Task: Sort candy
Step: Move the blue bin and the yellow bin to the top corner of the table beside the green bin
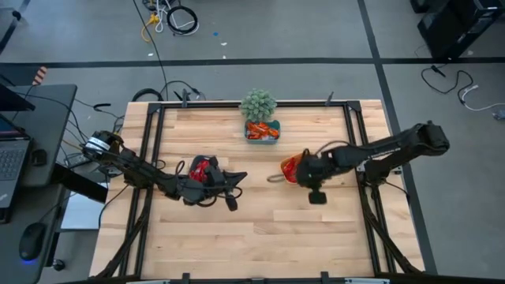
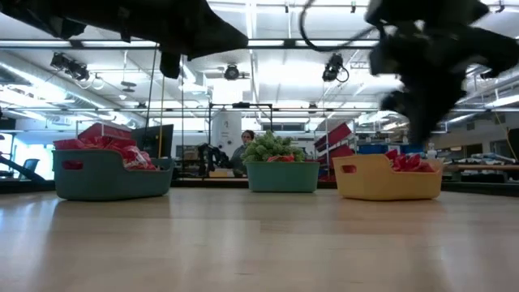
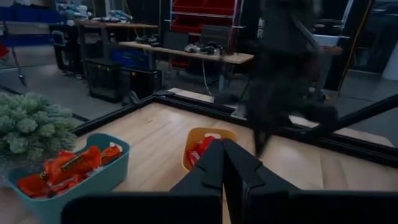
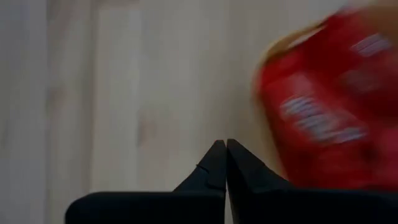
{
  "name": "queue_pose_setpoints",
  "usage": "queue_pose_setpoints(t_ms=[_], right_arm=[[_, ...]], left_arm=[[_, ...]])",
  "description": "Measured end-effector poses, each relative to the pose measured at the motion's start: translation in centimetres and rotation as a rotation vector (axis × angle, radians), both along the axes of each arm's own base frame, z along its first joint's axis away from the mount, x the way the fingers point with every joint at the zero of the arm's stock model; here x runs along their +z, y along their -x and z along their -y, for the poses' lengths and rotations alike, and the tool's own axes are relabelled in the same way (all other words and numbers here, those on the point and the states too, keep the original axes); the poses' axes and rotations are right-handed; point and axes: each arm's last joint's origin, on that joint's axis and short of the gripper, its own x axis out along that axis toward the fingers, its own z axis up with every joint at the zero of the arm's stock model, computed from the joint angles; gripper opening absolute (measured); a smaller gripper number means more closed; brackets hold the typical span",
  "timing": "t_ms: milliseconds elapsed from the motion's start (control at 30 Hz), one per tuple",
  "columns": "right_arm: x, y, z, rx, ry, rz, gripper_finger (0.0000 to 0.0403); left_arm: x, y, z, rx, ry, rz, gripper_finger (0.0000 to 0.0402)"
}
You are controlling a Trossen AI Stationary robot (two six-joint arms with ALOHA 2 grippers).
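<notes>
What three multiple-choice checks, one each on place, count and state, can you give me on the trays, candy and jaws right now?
1. Where is the potted plant?
A. Beside the middle teal tray at the table's far edge
B. Inside the yellow tray
C. On the floor

2. How many trays stand on the table?
A. One
B. Three
C. Five

3. How do the jaws of the left gripper and right gripper stand?
A. Both wide open
B. Both shut, empty
C. Each shut on candy

Key: 1 A, the high view shows plant and tray together; 2 B, the low view shows two teal trays and one yellow; 3 B, each wrist view shows fingers pressed together, nothing between.
</notes>
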Motion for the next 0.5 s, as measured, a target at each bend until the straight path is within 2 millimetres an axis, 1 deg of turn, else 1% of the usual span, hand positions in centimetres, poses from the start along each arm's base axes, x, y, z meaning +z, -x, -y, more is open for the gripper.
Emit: queue_pose_setpoints(t_ms=[100,167,267,367,500], right_arm=[[-2.0,0.9,-1.1,-0.003,-0.025,-0.022,0.0],[-3.0,1.1,-1.3,-0.031,-0.002,-0.009,0.0],[-4.1,0.7,-1.2,-0.082,0.028,0.036,0.0],[-4.6,-0.2,-0.8,-0.111,0.038,0.077,0.0],[-5.3,-0.9,0.0,-0.197,0.072,0.088,0.0]], left_arm=[[0.0,0.0,0.0,0.001,0.004,0.002,0.0001],[0.0,0.0,0.0,0.001,0.004,0.002,0.0001],[0.1,0.0,0.0,0.001,0.008,0.011,0.0001],[0.1,0.0,0.0,0.001,0.0,0.012,0.0001],[0.1,0.0,0.0,0.001,-0.009,0.008,0.0001]])
